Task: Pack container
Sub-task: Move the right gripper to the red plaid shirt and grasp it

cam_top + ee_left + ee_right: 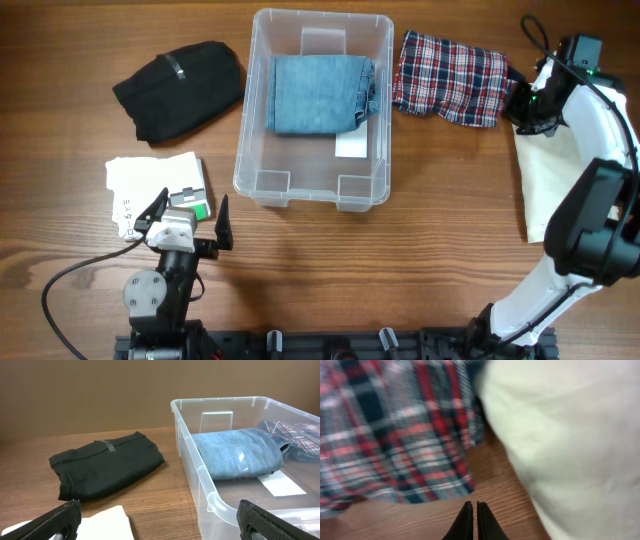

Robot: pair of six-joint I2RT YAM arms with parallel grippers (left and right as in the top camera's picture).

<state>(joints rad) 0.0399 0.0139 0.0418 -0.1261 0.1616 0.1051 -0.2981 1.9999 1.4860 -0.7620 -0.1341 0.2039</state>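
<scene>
Plaid cloth [395,435] sits beside your right fingers [466,524], shut on nothing: open them, straddle its edge, then close. Left fingers [224,218] gape empty.

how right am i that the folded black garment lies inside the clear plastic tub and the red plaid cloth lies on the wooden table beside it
One thing is wrong: what lies inside the clear plastic tub is the folded blue denim garment. The folded black garment lies outside it on the wooden table. The overhead view shows this. The red plaid cloth does lie on the table beside the tub.
</scene>
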